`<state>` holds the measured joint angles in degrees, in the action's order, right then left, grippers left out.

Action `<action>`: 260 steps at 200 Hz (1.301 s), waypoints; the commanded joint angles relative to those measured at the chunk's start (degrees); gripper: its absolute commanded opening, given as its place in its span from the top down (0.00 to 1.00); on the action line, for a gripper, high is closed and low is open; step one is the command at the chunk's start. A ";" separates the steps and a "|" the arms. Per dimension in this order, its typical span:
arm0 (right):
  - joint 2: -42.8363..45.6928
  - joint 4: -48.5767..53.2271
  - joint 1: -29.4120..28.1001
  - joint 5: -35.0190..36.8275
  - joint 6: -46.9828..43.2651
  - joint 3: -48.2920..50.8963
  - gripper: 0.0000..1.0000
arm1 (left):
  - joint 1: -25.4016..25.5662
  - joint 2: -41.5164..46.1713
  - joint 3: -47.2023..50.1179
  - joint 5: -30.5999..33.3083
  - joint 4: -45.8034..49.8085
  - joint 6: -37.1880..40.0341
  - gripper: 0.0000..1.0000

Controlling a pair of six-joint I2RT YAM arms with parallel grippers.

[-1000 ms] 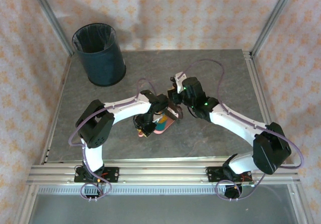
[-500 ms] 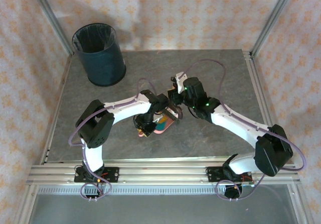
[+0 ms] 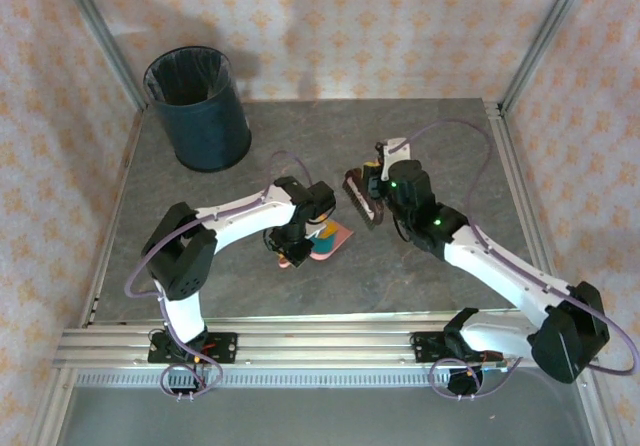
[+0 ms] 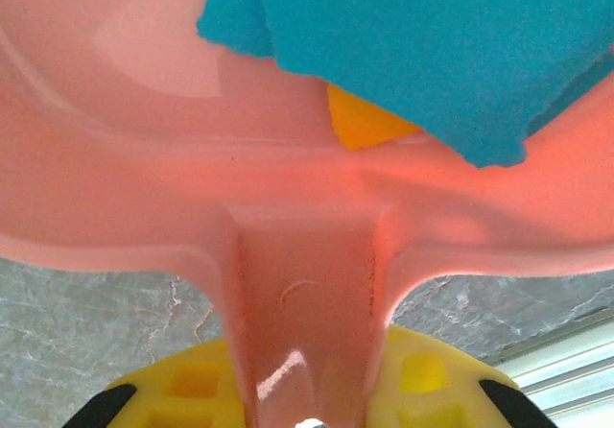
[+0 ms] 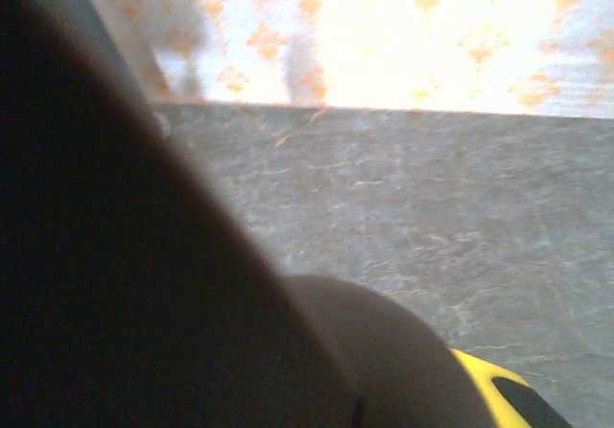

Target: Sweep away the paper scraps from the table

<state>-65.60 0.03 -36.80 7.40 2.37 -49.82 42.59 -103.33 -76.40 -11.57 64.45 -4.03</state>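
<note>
Since the paper scraps [image 4: 432, 44] sit in the dustpan [image 4: 134, 188], your left gripper [image 4: 305, 394] clamps its handle (for carrying, presumably); right gripper [image 3: 382, 184], closed on the brush [image 3: 357, 198], stands clear.

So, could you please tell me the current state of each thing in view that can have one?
left gripper, shut on the handle of the dustpan.
right gripper, shut on the brush.
dustpan, held, with paper scraps inside.
paper scraps, teal and orange pieces lying in the dustpan.
brush, held to the dustpan's right.
bin, upright, open-topped, lined with a bag.
</note>
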 commanded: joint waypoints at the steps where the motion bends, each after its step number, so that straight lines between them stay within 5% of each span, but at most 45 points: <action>1: 2.71 0.99 1.86 4.95 2.04 1.33 1.00 | -0.38 3.33 -1.03 0.84 -2.12 1.00 1.00; 110: 9.43 6.32 4.97 5.75 4.46 6.02 1.00 | -4.32 6.29 -9.83 0.36 -3.18 0.43 1.00; 260: 8.96 7.54 4.93 3.76 4.68 6.23 1.00 | -19.06 2.55 -36.64 -2.46 5.64 0.05 1.00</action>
<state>-57.23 8.21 -32.03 11.18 6.44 -43.48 25.76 -99.22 -108.31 -13.19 66.61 -4.05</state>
